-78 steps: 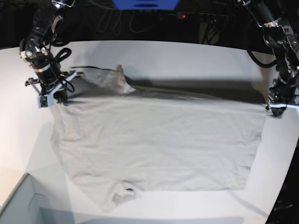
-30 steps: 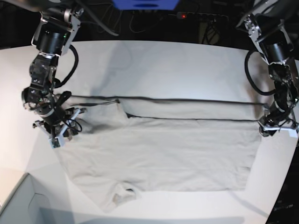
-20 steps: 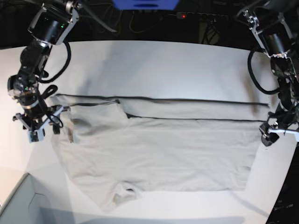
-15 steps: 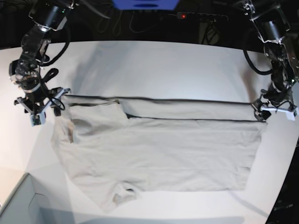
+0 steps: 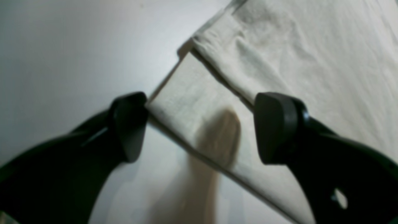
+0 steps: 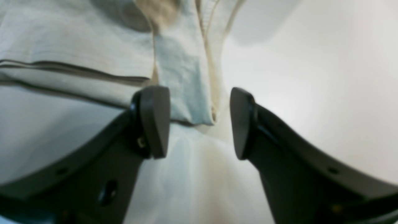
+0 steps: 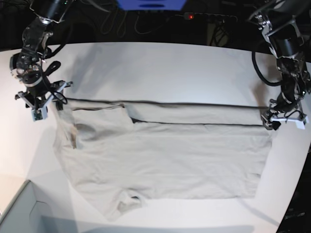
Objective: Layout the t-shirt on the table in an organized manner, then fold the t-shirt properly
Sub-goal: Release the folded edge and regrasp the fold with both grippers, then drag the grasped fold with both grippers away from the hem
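- Nearest us in the base view, the pale grey box corner (image 7: pixel 22 213) sits at the lower left, and just beyond it the collar end of the t-shirt (image 7: pixel 165 150) lies flat on the white surface (image 7: pixel 170 68).
- We judge the layout step done: the shirt is spread wide and smooth (only a few soft wrinkles), running sideways across the middle of the surface.
- We also read one fold as made: the far long edge is turned over onto the body, leaving a straight doubled band along the far side.
- What is left, as we see it: the near long edge, the sleeve by the box and the crosswise folds are not yet done.
- At the band's ends, both arms have let go. The left end effector (image 5: pixel 199 127) stands with its jaws wide apart over the folded corner, nothing between them pinched.
- The right end effector (image 6: pixel 199 121) is also apart, straddling the folded corner at the collar end without gripping it.
- Farther back, the bare surface curves away to a dark background with cables, a red-lit power strip (image 7: pixel 209 17) and a blue object (image 7: pixel 150 4).
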Controlling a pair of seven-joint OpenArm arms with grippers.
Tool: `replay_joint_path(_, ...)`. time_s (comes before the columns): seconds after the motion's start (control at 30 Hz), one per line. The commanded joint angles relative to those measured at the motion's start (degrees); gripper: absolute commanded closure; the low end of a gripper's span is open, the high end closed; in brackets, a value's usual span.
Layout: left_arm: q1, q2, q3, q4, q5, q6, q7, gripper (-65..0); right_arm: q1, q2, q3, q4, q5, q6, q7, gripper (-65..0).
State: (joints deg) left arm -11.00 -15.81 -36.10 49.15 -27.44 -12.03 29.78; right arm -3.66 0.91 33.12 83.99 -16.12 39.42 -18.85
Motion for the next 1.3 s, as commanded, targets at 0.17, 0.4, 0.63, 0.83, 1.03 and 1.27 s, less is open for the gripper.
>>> replay_joint_path(0.17,-0.64,-0.41,0.01,0.39,-0.21,-0.14,0.51,-16.2,2.74,2.13,1.73,-4.47,0.69,0.58,1.31,-31.5)
replay_joint_path(0.4,-0.64,-0.49,0.01,0.31,-0.21,-0.14,0.59,-1.4,6.17,4.32,1.56,-13.08,0.69,0.58,1.40,-31.5)
replay_joint_path(0.63,-0.64,-0.58,0.01,0.31,-0.12,-0.14,0.95,0.0,7.92,6.08,1.47,-18.27,0.69,0.58,1.49,-22.4)
replay_joint_path(0.83,-0.64,-0.76,0.01,4.88,-0.56,0.38,1.21,0.0,8.28,7.93,1.47,-14.31,0.69,0.58,1.49,-0.2)
replay_joint_path(1.03,-2.49,-1.90,-0.25,10.50,-0.65,0.38,5.87,0.0,10.47,8.46,1.47,-7.99,0.34,0.58,0.96,0.0)
replay_joint_path(1.27,-6.18,-1.90,-0.34,10.85,-0.65,0.38,10.09,0.0,13.81,8.37,1.38,-3.85,0.25,0.58,0.87,0.0)
